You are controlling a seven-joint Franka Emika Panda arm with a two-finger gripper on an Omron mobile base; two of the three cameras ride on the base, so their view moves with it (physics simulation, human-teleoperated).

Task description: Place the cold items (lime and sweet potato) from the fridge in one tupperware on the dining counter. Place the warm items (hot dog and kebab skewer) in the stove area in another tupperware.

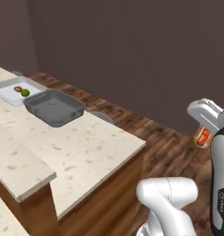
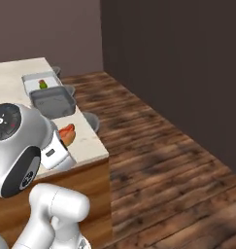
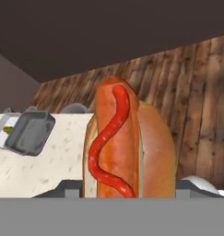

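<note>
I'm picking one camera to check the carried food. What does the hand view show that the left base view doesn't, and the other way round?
Hand view alone: the hot dog close up, with its red sauce line and bun, standing between the gripper's fingers.

Left base view alone: the lime as a clear green ball beside a reddish item in the white tupperware, and the counter's near edge with its wooden side.

Both: the hot dog held in the gripper, the empty grey tupperware on the counter, and the wooden floor.

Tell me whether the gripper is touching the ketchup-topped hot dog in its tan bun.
Touching. In the hand view the hot dog rises from between the gripper fingertips; the left base view shows it carried off the counter.
</note>
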